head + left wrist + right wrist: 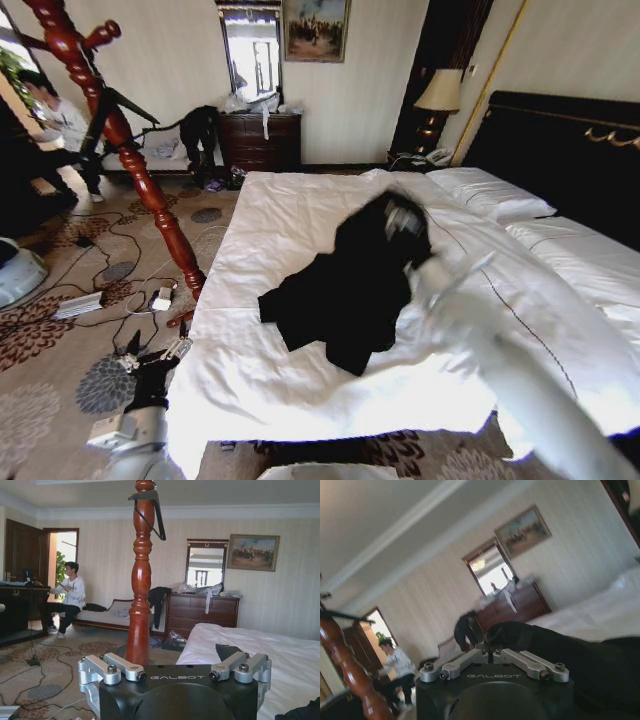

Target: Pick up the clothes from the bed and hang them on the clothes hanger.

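Right gripper (405, 222) pinched on the raised fold of the black coat (345, 295), rest bunched on the bed (300, 215); left gripper (175, 672) wide open.

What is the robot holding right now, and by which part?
The right gripper is shut on the black coat, apparently near its upper end on the bed. The left gripper is open and holds nothing.

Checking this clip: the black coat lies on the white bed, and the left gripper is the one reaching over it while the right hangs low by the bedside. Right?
Not quite. In the head view the right gripper reaches over the black coat on the white bed; the left gripper is the one low by the bedside.
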`<state>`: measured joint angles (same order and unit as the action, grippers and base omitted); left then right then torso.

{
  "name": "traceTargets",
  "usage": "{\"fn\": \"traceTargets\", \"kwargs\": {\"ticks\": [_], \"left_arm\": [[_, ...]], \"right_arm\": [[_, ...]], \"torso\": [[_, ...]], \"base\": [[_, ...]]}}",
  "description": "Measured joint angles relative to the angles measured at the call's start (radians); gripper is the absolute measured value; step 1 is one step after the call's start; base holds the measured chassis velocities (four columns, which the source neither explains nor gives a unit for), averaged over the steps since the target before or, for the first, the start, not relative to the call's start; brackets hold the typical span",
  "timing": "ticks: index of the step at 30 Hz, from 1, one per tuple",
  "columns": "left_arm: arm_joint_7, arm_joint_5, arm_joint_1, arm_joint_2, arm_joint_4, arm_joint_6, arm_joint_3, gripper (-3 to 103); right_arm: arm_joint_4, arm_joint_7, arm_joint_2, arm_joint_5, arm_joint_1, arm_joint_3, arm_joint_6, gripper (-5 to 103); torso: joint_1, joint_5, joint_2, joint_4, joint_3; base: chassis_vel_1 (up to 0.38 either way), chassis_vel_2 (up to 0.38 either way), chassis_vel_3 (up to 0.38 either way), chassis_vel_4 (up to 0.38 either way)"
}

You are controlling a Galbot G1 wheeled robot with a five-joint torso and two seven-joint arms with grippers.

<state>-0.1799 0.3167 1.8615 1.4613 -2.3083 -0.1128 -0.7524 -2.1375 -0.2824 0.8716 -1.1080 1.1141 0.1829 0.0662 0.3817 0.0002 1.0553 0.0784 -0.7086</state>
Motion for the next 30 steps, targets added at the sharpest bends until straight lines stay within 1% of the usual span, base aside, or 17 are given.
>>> {"fn": "traceTargets", "kwargs": {"ticks": [2, 4, 7, 9, 12, 13, 14, 15, 17, 18, 19, 20, 23, 25, 26, 27, 30], "left_arm": [[0.004, 0.011, -0.002, -0.002, 0.015, 0.0, 0.004, 100], [0.005, 0.016, -0.003, -0.002, 0.019, 0.001, 0.006, 100], [0.027, 0.109, -0.003, -0.004, 0.036, 0.026, 0.027, 100], [0.034, 0.131, -0.001, -0.006, 0.041, 0.032, 0.033, 100], [0.086, 0.235, 0.004, -0.017, 0.083, 0.049, 0.08, 100], [0.102, 0.263, 0.004, -0.022, 0.091, 0.052, 0.097, 100], [0.102, 0.263, 0.004, -0.022, 0.091, 0.052, 0.097, 100], [0.121, 0.305, 0.002, -0.027, 0.097, 0.059, 0.118, 100], [0.155, 0.402, -0.016, -0.041, 0.105, 0.084, 0.172, 100], [0.164, 0.425, -0.026, -0.045, 0.106, 0.094, 0.189, 100], [0.171, 0.444, -0.036, -0.048, 0.108, 0.106, 0.205, 100], [0.171, 0.444, -0.036, -0.048, 0.108, 0.106, 0.205, 100], [0.195, 0.465, -0.082, -0.055, 0.141, 0.137, 0.279, 100], [0.199, 0.465, -0.089, -0.055, 0.149, 0.139, 0.288, 100], [0.204, 0.463, -0.104, -0.054, 0.17, 0.145, 0.306, 100], [0.208, 0.461, -0.125, -0.052, 0.19, 0.148, 0.322, 100], [0.211, 0.459, -0.165, -0.049, 0.22, 0.152, 0.339, 100]], "right_arm": [[0.068, -0.015, 0.056, 0.026, 0.019, -0.049, 0.011, 0], [0.082, -0.027, 0.069, 0.025, 0.018, -0.061, 0.01, 0], [0.161, -0.12, 0.121, 0.025, 0.007, -0.137, -0.034, 0], [0.178, -0.132, 0.127, 0.034, 0.003, -0.15, -0.044, 0], [0.245, -0.173, 0.159, 0.076, -0.035, -0.177, -0.076, 0], [0.25, -0.17, 0.166, 0.083, -0.047, -0.172, -0.077, 5], [0.25, -0.17, 0.166, 0.083, -0.047, -0.172, -0.077, 5], [0.25, -0.149, 0.171, 0.085, -0.061, -0.157, -0.069, 11], [0.221, -0.05, 0.171, 0.076, -0.093, -0.104, 0.006, 21], [0.21, -0.015, 0.168, 0.072, -0.102, -0.084, 0.036, 21], [0.2, 0.014, 0.163, 0.068, -0.108, -0.064, 0.061, 27], [0.2, 0.014, 0.163, 0.068, -0.108, -0.064, 0.061, 27], [0.174, 0.088, 0.141, 0.06, -0.106, 0.04, 0.118, 43], [0.173, 0.092, 0.139, 0.059, -0.102, 0.055, 0.122, 43], [0.173, 0.098, 0.135, 0.054, -0.091, 0.091, 0.128, 54], [0.173, 0.099, 0.133, 0.048, -0.079, 0.121, 0.131, 54], [0.174, 0.099, 0.132, 0.042, -0.054, 0.161, 0.133, 65]], "torso": [[0.0, -0.0006, 0.0, -0.0007, 0.0], [0.0, -0.0004, 0.0, -0.0009, 0.0], [0.0, -0.0004, 0.0, -0.0007, 0.0], [0.0, -0.0003, 0.0, -0.0007, 0.0], [0.0, -0.0002, 0.0, -0.0006, 0.0], [0.0, -0.0002, 0.0, -0.0007, 0.0], [0.0, -0.0002, 0.0, -0.0007, 0.0], [0.0, -0.0002, 0.0, -0.0008, 0.0], [0.0, -0.0003, 0.0, -0.0007, 0.0], [0.0, -0.0004, 0.0, -0.0007, 0.0], [0.0, -0.0003, 0.0, -0.0006, 0.0], [0.0, -0.0003, 0.0, -0.0006, 0.0], [0.0, -0.0003, 0.0, -0.0003, 0.0], [0.0, -0.0003, 0.0, -0.0003, 0.0], [0.0, -0.0001, 0.0, -0.0003, 0.0], [0.0, 0.0, 0.0, -0.0008, 0.0], [0.0, -0.0001, 0.0, -0.0005, 0.0]], "base": [[0.0, 0.0, 0.0, 0.0], [0.0, 0.0, 0.0, 0.0], [0.0, 0.0, 0.0, 0.0], [0.0, 0.0, 0.0, 0.0], [0.0, 0.0, 0.0, 0.0], [0.0, 0.0, 0.0, 0.0], [0.0, 0.0, 0.0, 0.0], [0.0, 0.0, 0.0, 0.0], [0.0, 0.0, 0.0, 0.0], [0.0, 0.0, 0.0, 0.0], [0.0, 0.0, 0.0, 0.0], [0.0, 0.0, 0.0, 0.0], [0.0, 0.0, 0.0, 0.0], [0.0, 0.0, 0.0, 0.0], [0.0, 0.0, 0.0, 0.0], [0.0, 0.0, 0.0, 0.0], [0.0, 0.0, 0.0, 0.0]]}}
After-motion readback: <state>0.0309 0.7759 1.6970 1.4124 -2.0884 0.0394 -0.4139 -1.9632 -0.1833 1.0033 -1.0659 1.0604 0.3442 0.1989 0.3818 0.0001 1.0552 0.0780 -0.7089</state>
